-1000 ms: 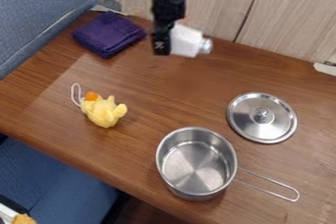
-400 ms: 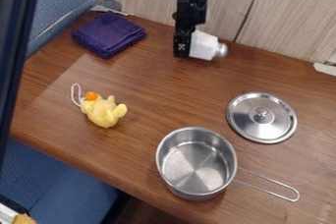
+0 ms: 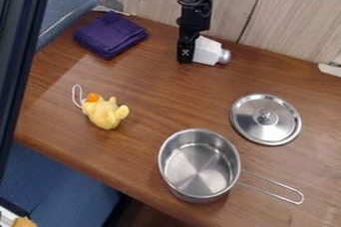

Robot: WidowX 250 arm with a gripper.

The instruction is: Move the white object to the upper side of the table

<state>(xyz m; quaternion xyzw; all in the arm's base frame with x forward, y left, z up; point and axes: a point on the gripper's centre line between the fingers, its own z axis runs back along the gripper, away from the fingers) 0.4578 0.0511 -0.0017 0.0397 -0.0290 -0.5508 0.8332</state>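
Where the gripper (image 3: 188, 54) ends, the white object (image 3: 208, 52) sits clasped.

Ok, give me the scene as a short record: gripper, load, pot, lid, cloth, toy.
gripper: closed on load, at table's upper side
load: white shaker, tilted, cap to view's right
pot: uncovered, handle to view's lower right
lid: off the pot, knob up
cloth: purple, folded, view's upper left
toy: yellow, below cloth in view

Hidden or cut off
The gripper (image 3: 192, 54) hides one end of the white thing (image 3: 208, 52). The arm (image 3: 194, 4) is cut off up top, the table (image 3: 153, 86) at the right, a yellow bit (image 3: 25, 222) at the bottom.
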